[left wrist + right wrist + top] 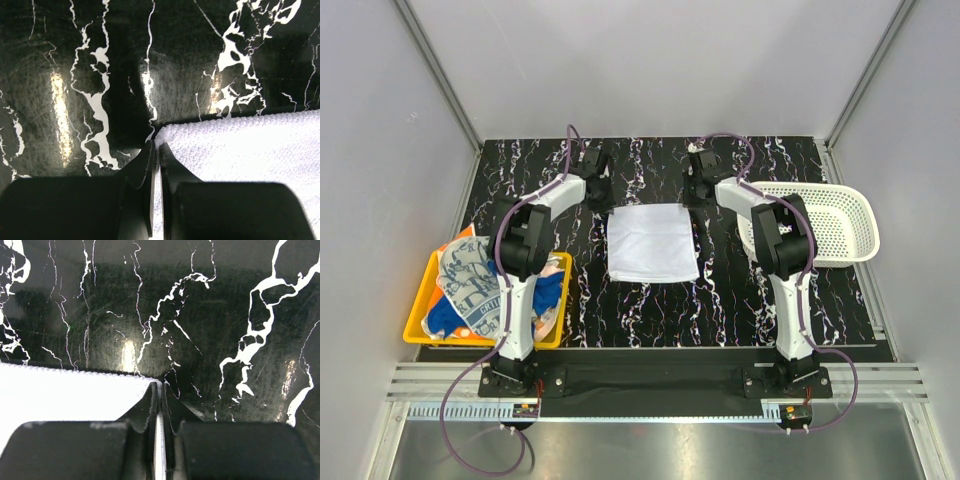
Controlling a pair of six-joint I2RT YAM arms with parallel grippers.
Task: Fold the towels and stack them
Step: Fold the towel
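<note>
A plain off-white towel (652, 243) lies flat in the middle of the black marbled table. My left gripper (597, 190) is shut on its far left corner; in the left wrist view the jaws (158, 150) pinch the cloth (240, 145). My right gripper (698, 188) is shut on its far right corner; in the right wrist view the jaws (160, 390) pinch the white cloth (65, 392). Other towels, white with blue pattern (472, 275), royal blue (548, 290) and orange-and-white (460, 240), lie heaped in the yellow bin (418, 315).
The yellow bin sits at the table's left edge beside the left arm. A white perforated basket (830, 222) stands at the right edge behind the right arm. Grey walls close in the table on three sides.
</note>
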